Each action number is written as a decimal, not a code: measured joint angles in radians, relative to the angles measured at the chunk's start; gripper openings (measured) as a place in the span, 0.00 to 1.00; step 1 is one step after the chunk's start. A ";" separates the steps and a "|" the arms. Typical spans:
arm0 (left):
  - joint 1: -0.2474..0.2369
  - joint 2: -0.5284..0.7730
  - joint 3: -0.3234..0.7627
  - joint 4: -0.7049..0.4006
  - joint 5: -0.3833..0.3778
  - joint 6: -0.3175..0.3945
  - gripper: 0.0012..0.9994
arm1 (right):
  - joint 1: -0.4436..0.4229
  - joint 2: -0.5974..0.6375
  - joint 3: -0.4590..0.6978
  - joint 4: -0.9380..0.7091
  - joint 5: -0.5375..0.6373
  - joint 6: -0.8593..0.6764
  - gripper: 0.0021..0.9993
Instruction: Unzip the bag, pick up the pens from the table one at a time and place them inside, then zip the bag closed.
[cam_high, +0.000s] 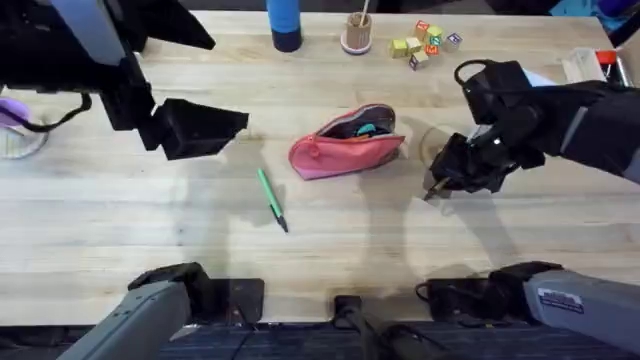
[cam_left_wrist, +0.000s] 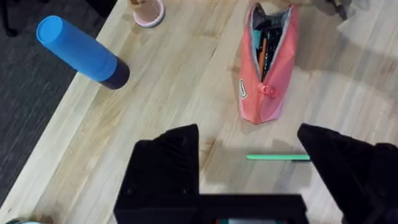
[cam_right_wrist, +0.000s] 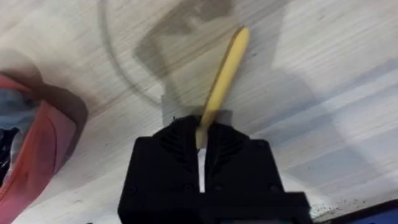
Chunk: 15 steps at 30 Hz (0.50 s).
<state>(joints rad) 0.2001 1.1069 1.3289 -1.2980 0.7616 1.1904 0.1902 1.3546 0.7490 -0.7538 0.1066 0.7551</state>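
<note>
Gripping the yellow pen (cam_right_wrist: 225, 68) near one end, my right gripper (cam_right_wrist: 200, 140) is pinching it between closed fingers just above the table (cam_high: 120, 230); in the overhead view that gripper (cam_high: 440, 187) is sitting at centre right, just beside the bag. Nearer the bottom of that view, the green pen (cam_high: 271, 199) is lying loose on the wood, left of centre. Behind it, mid-frame, the bag (cam_high: 347, 145) is resting unzipped, its mouth gaping with dark contents showing. My left gripper (cam_high: 215, 128) is hovering at upper left with its jaws spread wide and empty, the green pen (cam_left_wrist: 278, 157) showing between its fingers. I judge I am working the first pen's transfer: next I am needing to lift, swing left over the bag's opening (cam_left_wrist: 268, 37), and release inside.
</note>
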 joint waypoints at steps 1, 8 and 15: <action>0.000 0.000 0.000 0.000 0.000 0.000 0.99 | 0.000 0.000 0.000 0.000 0.000 -0.001 0.04; 0.000 0.000 0.000 0.000 0.000 0.000 0.99 | 0.003 0.001 0.046 -0.066 -0.031 -0.055 0.04; 0.000 0.000 0.000 0.000 0.000 0.000 0.99 | 0.004 0.001 0.279 -0.113 -0.044 -0.117 0.03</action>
<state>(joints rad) 0.2001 1.1069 1.3289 -1.2976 0.7616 1.1904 0.1940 1.3560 1.0285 -0.8665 0.0624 0.6377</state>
